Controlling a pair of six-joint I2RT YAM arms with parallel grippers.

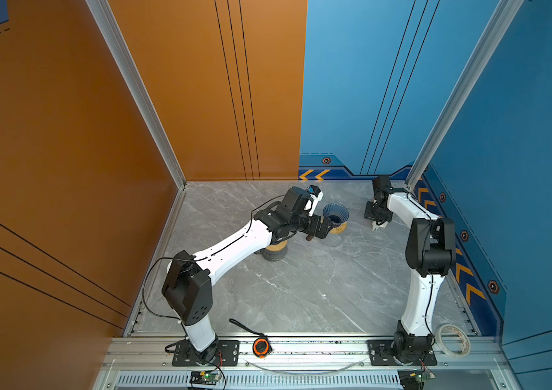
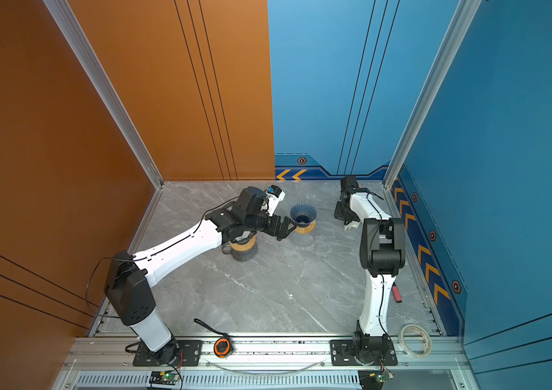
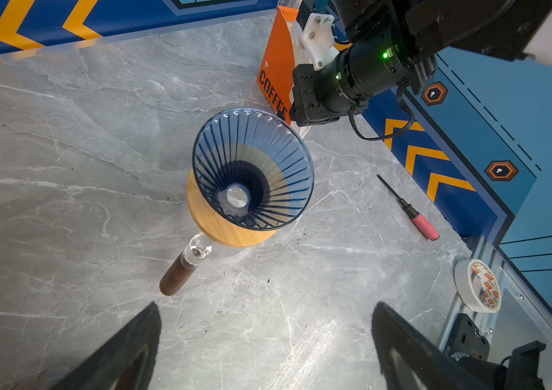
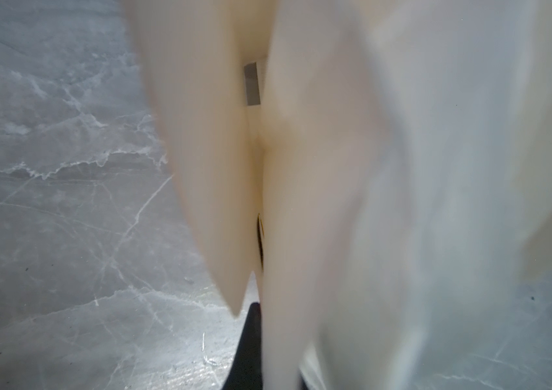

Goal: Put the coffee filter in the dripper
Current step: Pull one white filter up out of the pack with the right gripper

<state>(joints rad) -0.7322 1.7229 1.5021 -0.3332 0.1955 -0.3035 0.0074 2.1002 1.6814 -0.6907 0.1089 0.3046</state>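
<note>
In both top views, the dripper [image 1: 335, 213] [image 2: 303, 214] is seen standing on the counter [image 1: 301, 287] near the back wall. The left hand [image 1: 323, 231] [image 2: 286, 230] is spread wide just beside it, with nothing held. The right hand [image 1: 377, 221] [image 2: 348, 221] is closed on the white coffee filter [image 1: 376, 228], which is kept off to the dripper's right, apart from it.

In the left wrist view, the dripper [image 3: 252, 169] is shown from above, beyond the wide-spread fingers [image 3: 126, 351].

In the right wrist view, the frame is largely filled by the blurred coffee filter [image 4: 335, 202], pinched above the counter [image 4: 48, 202].
</note>
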